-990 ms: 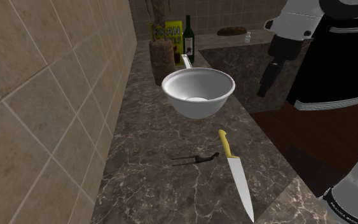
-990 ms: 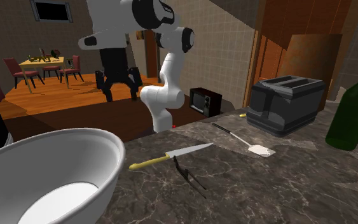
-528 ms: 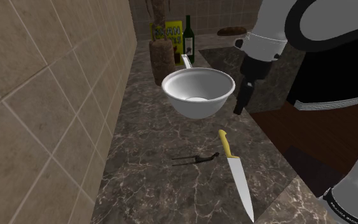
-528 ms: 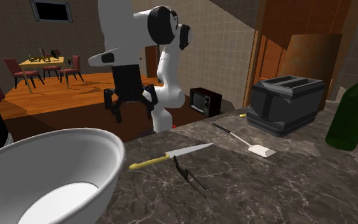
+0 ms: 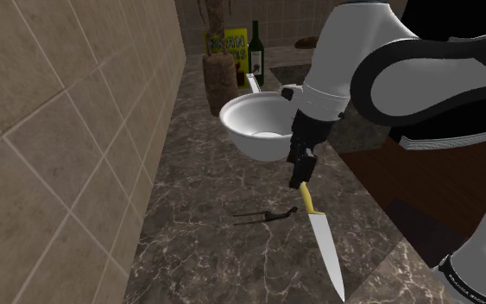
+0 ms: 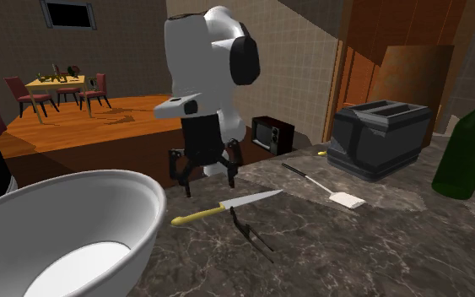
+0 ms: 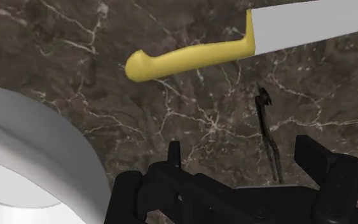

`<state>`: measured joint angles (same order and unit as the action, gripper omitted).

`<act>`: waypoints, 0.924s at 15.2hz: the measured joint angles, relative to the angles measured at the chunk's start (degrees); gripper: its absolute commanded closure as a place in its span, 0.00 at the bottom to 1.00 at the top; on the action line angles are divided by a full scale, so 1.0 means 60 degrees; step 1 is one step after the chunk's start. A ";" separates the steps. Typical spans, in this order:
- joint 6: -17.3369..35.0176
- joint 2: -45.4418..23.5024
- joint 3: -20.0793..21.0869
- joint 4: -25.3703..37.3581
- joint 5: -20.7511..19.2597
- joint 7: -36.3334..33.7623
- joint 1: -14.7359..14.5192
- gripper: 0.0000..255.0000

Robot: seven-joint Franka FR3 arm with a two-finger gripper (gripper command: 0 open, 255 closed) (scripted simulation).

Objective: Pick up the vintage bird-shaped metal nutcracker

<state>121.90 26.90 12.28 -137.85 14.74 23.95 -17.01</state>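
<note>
- The nutcracker, a thin dark tool, lay flat and untouched on the dark marbled counter.
- In the shoulder view it sat at 9 o'clock from the yellow handle of the knife, just beside it. The blade pointed toward 5 o'clock.
- The gripper hung at 1 o'clock from the nutcracker in the shoulder view, above the handle's end, its fingers spread apart and clasping nothing.
- A white bowl stood at 12 o'clock from the nutcracker in that view.
- In the second exterior view, a spatula and a black toaster were at 2 o'clock from the nutcracker, with a green bottle farther out.
</note>
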 measured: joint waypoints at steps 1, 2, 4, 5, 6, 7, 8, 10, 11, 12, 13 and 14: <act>0.0294 -0.0264 0.0137 0.0038 0.0028 0.0136 -0.0131 0.00; 0.0483 -0.0505 0.0232 0.0151 0.0028 0.0295 -0.0239 0.00; 0.0915 -0.0784 0.0453 0.0125 0.0078 0.0591 -0.0500 0.00; 0.1162 -0.1013 0.0559 0.0166 0.0078 0.0756 -0.0609 0.00; 0.1383 -0.1184 0.0656 0.0170 0.0085 0.0924 -0.0723 0.00; 0.1496 -0.1259 0.0730 0.0176 0.0092 0.1021 -0.0810 0.00; 0.1645 -0.1336 0.0752 0.0122 0.0103 0.1122 -0.0846 0.00; 0.1952 -0.1511 0.0842 0.0012 0.0117 0.1137 -0.0897 0.00; 0.2120 -0.1603 0.0874 -0.0061 0.0123 0.1144 -0.0910 0.00; 0.2241 -0.1632 0.0879 -0.0154 0.0143 0.1176 -0.0918 0.00; 0.2374 -0.1693 0.0908 -0.0222 0.0152 0.1168 -0.0930 0.00; 0.2550 -0.1779 0.0921 -0.0314 0.0164 0.1196 -0.0933 0.00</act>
<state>137.21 16.22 17.80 -139.74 15.72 31.12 -22.61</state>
